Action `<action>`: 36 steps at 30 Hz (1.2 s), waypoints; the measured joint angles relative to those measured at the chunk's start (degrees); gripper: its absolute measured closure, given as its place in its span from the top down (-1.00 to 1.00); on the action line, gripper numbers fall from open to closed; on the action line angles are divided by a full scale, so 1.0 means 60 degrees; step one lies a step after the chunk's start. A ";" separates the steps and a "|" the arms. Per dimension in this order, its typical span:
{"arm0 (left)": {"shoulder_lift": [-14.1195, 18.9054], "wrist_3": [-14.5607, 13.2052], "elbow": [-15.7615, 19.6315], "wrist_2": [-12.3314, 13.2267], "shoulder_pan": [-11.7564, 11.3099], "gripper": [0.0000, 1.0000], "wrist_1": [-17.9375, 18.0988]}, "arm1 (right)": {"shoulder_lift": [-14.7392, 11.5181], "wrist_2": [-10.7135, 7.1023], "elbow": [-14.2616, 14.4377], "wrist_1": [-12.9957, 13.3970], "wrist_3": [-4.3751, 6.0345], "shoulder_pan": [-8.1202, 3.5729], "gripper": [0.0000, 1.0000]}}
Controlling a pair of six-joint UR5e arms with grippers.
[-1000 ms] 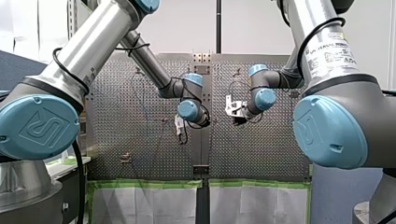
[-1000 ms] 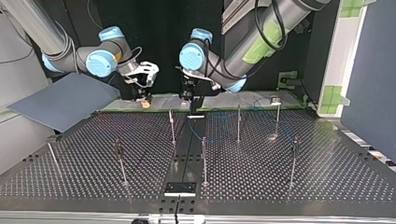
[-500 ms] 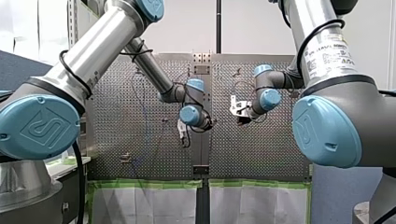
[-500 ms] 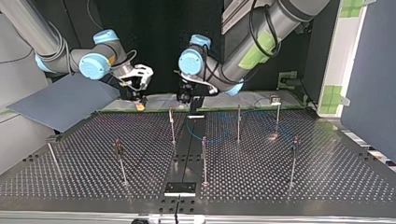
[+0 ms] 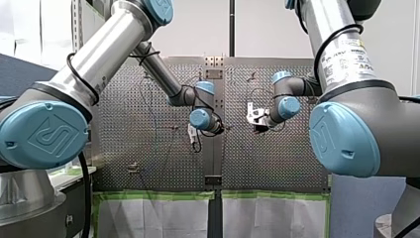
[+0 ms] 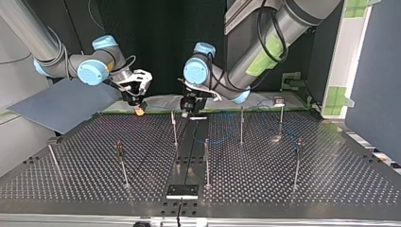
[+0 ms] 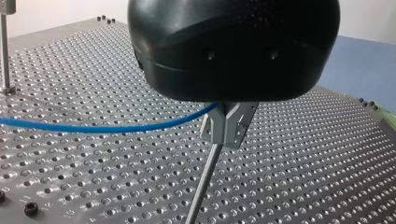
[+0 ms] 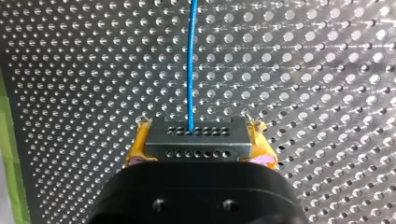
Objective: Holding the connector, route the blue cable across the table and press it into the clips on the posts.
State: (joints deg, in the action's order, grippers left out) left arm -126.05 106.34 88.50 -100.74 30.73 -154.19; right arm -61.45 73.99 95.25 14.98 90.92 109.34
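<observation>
My right gripper [image 8: 200,150] is shut on the grey connector [image 8: 196,135], its yellow pads [image 8: 135,150] on both sides. The blue cable [image 8: 190,60] leaves the connector and runs ahead over the perforated table. In the top view this gripper [image 6: 139,109] hangs low at the far edge, left of centre. My left gripper [image 6: 190,109] hovers beside a thin post [image 6: 174,127]. Its black housing [image 7: 233,46] hides its fingers. The blue cable [image 7: 93,127] runs under the housing to a metal clip [image 7: 229,125] on a post top. A loop of cable [image 6: 210,141] lies on the table.
Several thin posts stand across the table, such as one [image 6: 206,163] near the middle and one [image 6: 297,163] toward the top view's right. A grey panel [image 6: 61,101] leans at the top view's left. A black plate [image 6: 182,190] sits at the near edge.
In the top view my right gripper has moved left and lower with the connector. My left gripper has shifted slightly left and down toward the post.
</observation>
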 joint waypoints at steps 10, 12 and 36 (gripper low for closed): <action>-0.0426 0.0019 -0.0297 0.0328 -0.0243 -1.00 -0.0067 | 0.0299 -0.0024 -0.0187 0.0008 -0.0029 -0.0031 -1.00; -0.0495 0.0021 -0.0427 0.0361 -0.0292 -1.00 -0.0093 | 0.0316 -0.0025 -0.0230 0.0008 -0.0029 -0.0046 -1.00; -0.0880 -0.0412 -0.2126 0.0508 -0.0944 -0.84 -0.1369 | 0.0960 -0.0023 -0.1331 0.0060 -0.0008 -0.0331 -1.00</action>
State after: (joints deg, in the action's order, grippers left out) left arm -131.33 103.87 75.74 -97.69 25.06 -162.40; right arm -55.70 73.85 87.26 15.34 90.87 107.35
